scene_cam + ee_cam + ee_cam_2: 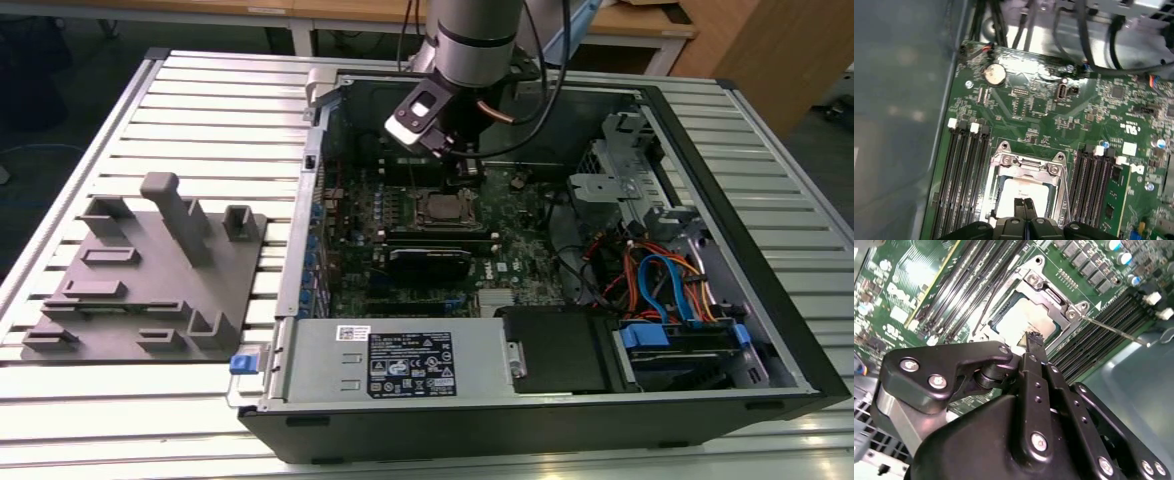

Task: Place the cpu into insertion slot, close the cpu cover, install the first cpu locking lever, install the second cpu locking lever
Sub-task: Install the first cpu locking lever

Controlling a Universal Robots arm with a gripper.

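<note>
Cpu point(1024, 191) seated flat in the insertion slot point(997, 196), pale metal top upward, near the middle of the motherboard point(400, 275). Cpu cover point(1026, 162) lying down around it, chip top showing through the square cut-out in both wrist views. Thin locking lever point(1114, 330) running out from one corner of the cover across the neighbouring memory slots point(961, 175); latched or free cannot be told. Gripper point(1031, 337) poised directly over the chip, fingers pressed together and pinching nothing, tips just above the cpu's edge; contact cannot be told. Further memory slots on the socket's opposite side, coin cell point(995, 74) nearer the board's edge. Motherboard lying inside an open computer case point(534, 420) on a slatted table point(200, 100); grey moulded fixture point(147, 270) near the table edge at the exterior view's left.
</note>
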